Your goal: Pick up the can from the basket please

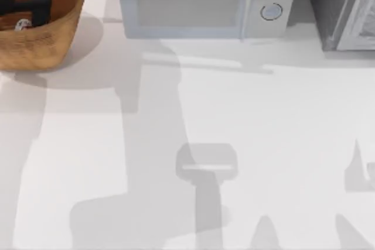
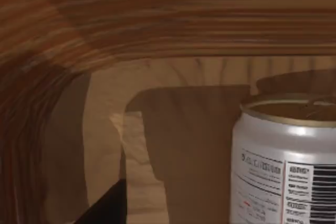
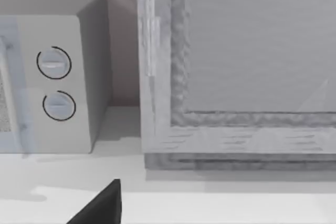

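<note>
the left gripper (image 1: 23, 5) is down inside the wicker basket (image 1: 55, 39) at the counter's (image 1: 234, 121) far left corner, the dark arm reaching in from above. the can (image 1: 22, 25) stands upright on the basket floor, its long axis vertical, tan-gold rim up, and it looks to sit just beside the gripper, toward the near wall of the basket. from the left wrist view the can (image 2: 286, 166) is close and off to one side of the line between the fingers, with one dark fingertip (image 2: 107, 208) showing against the basket's ribbed inside (image 2: 157, 19); whether the fingers are spread or pressed together i cannot tell. i'd judge the gripper needs to shift sideways to centre on the can before closing. the left arm is plainly the nearer one. the right arm is parked off to the right, its wrist view facing mainly the grey framed box.
</note>
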You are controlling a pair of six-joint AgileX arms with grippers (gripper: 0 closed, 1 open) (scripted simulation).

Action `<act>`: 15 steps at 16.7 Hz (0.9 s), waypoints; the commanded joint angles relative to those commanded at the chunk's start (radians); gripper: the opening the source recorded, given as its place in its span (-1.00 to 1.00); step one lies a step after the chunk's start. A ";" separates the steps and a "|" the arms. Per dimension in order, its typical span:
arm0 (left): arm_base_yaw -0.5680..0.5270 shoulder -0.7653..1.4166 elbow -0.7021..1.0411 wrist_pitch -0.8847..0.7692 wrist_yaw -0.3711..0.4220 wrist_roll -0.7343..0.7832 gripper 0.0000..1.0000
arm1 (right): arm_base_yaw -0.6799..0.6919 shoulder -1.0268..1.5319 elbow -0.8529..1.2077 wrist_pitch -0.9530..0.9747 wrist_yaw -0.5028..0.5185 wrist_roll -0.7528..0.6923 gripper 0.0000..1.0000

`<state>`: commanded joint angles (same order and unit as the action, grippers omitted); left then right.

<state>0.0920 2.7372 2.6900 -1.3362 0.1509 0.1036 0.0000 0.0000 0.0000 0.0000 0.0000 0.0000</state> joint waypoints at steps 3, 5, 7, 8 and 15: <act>-0.003 -0.012 -0.097 0.085 -0.001 -0.003 1.00 | 0.000 0.000 0.000 0.000 0.000 0.000 1.00; -0.004 -0.017 -0.127 0.111 -0.001 -0.005 1.00 | 0.000 0.000 0.000 0.000 0.000 0.000 1.00; -0.005 -0.017 -0.129 0.113 -0.001 -0.005 1.00 | 0.000 0.000 0.000 0.000 0.000 0.000 1.00; -0.005 -0.017 -0.129 0.113 -0.001 -0.005 1.00 | 0.000 0.000 0.000 0.000 0.000 0.000 1.00; -0.005 -0.017 -0.129 0.113 -0.001 -0.005 0.10 | 0.000 0.000 0.000 0.000 0.000 0.000 1.00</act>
<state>0.0874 2.7205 2.5612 -1.2234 0.1498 0.0991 0.0000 0.0000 0.0000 0.0000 0.0000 0.0000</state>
